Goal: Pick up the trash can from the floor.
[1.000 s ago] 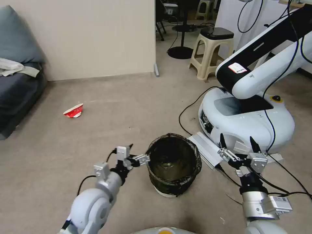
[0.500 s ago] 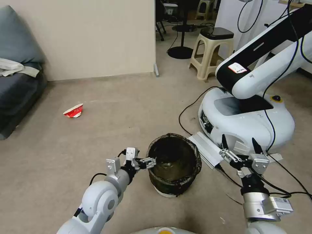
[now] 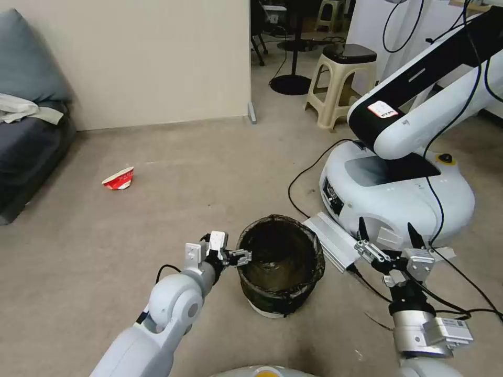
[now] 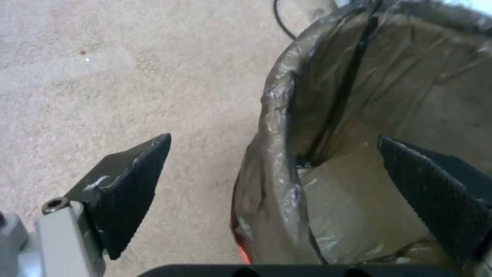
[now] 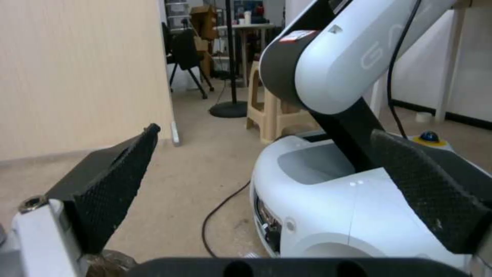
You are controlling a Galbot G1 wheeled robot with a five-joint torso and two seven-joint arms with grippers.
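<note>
Straddling trash can [image 4: 287, 127] rim: left jaws.

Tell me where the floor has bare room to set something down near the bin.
Free: the beige-grey floor between the small white bin with its dark plastic bag and the red paper cup. Crowded: right of the bin, with the large white robot base, black cables and the open right gripper. The open left gripper straddles the bin's rim.
</note>
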